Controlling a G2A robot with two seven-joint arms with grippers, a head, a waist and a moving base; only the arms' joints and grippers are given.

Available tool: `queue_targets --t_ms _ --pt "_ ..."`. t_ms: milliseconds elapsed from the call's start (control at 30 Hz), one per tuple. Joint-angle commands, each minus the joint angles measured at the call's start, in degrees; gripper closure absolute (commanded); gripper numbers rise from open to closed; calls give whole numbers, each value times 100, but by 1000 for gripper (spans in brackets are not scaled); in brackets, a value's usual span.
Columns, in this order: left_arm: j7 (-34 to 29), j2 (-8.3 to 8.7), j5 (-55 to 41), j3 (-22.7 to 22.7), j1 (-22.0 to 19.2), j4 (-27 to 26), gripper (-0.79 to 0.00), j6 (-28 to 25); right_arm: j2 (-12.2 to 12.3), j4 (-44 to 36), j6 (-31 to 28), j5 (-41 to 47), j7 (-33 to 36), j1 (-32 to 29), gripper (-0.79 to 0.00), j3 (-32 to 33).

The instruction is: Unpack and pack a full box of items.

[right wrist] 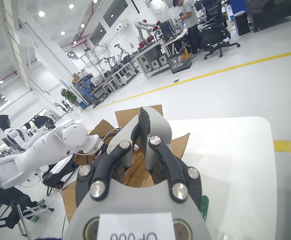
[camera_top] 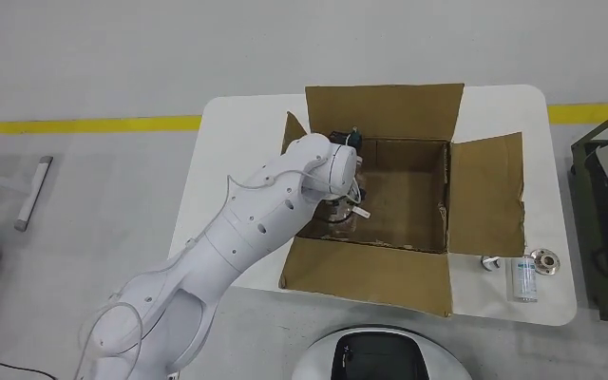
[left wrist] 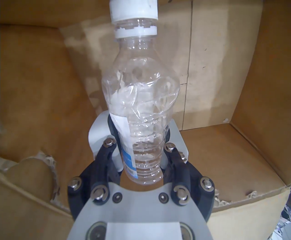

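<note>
**Left arm grips a clear bottle inside the carton**

The left gripper (left wrist: 141,136) is down inside the open cardboard box (left wrist: 227,68), its black fingers (left wrist: 109,154) clamped on the lower body of a clear plastic water bottle (left wrist: 141,91). The bottle's walls are dented and crumpled. Its white cap (left wrist: 134,11) points away from the gripper toward a brown inner wall of the box. A label (left wrist: 126,156) wraps the gripped end, white with a blue band. Its print is too small and curved to make out. The box rim near the gripper is torn and ragged.

In the top view the left arm (camera_top: 256,218) reaches over the box's left wall. Under its wrist there is a pale glint with a white tip (camera_top: 364,215), probably the same bottle, though the arm covers most of it. The box (camera_top: 380,275) stands with all four flaps spread on the white table (camera_top: 237,152).

To the right of the box, on the table's near corner, lies a second small clear bottle (camera_top: 525,278) with a pale label. Two small round metal parts (camera_top: 490,261) (camera_top: 543,258) lie just beside it.

The right gripper (right wrist: 142,127) hangs above the table near the box, its fingers pressed together on nothing. A white sticker (right wrist: 136,227) with dark characters sits on its housing, cut off at the frame edge. A green object (right wrist: 204,206) lies on the table next to it.
</note>
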Motion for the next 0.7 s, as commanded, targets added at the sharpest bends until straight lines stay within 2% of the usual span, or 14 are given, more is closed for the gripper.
queue_targets --t_ms 0,200,367,533,667 --pt "-27 -50 6 5 -7 100 -785 -40 -1 0 -2 5 7 1 0 5" --pt "-79 -154 137 2 -49 226 -785 -108 -4 0 17 1 25 16 0 -16" --pt "-135 -173 279 -70 -82 72 -785 -200 -6 0 21 3 24 32 -6 -56" --pt "-229 -83 514 -267 -190 -614 -785 -688 -10 0 22 27 23 32 -12 -68" --pt "-351 123 932 -609 -228 -1270 -785 -838 -15 0 9 28 22 15 -15 -55"
